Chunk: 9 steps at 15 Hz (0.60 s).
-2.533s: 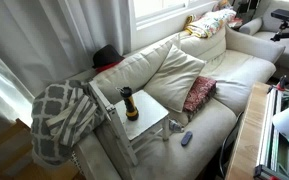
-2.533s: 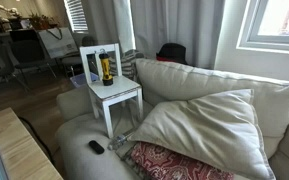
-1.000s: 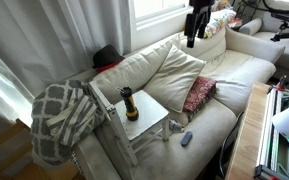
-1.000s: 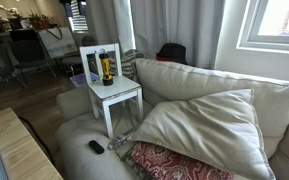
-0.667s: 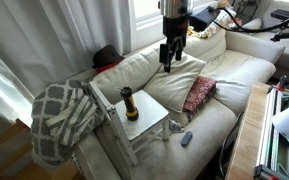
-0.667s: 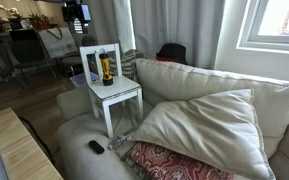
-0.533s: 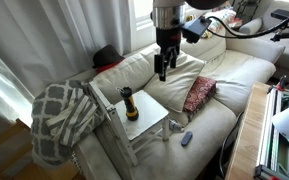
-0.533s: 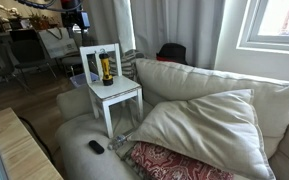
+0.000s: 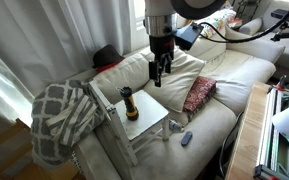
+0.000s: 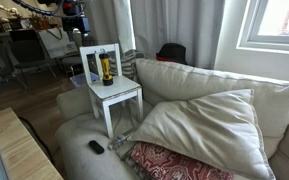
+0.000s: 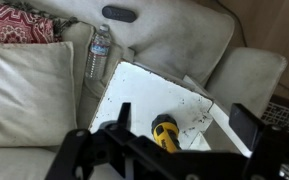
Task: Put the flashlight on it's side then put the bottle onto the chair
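Note:
The flashlight (image 9: 130,103), yellow with black ends, stands upright on the chair's white seat (image 9: 152,117). Both also show in an exterior view, flashlight (image 10: 105,68) and seat (image 10: 119,93). In the wrist view I look down on the flashlight (image 11: 166,133) on the seat (image 11: 149,92). The clear bottle (image 11: 99,48) lies on the sofa beside the chair. My gripper (image 9: 159,71) hangs open and empty in the air above the sofa back, beside and above the chair. In the wrist view its jaws (image 11: 184,125) stand wide apart either side of the flashlight.
A small dark oblong object (image 9: 187,138) lies on the cream sofa (image 9: 234,70) past the bottle. A red patterned cushion (image 9: 199,94) and a large cream pillow (image 9: 179,70) lie on the sofa. A grey-white blanket (image 9: 59,118) hangs over the sofa arm.
My arm has come in from the upper right and moved left and down toward the chair. The flashlight, bottle and chair have not moved.

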Each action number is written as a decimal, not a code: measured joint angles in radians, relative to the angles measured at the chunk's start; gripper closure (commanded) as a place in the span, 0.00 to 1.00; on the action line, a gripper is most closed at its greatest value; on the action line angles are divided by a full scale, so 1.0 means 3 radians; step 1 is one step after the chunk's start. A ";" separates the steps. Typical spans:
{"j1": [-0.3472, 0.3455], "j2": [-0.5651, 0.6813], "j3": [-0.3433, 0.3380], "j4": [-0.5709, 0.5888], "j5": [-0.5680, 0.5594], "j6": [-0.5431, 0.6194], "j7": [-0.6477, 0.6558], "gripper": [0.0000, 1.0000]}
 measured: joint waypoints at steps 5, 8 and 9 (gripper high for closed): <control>0.0063 0.0116 0.0009 -0.0019 0.0023 0.0343 -0.0027 0.00; 0.0125 0.0336 0.0004 -0.0095 -0.0074 0.1181 0.0027 0.00; 0.0141 0.0419 -0.0002 -0.0122 -0.0110 0.1430 0.0036 0.00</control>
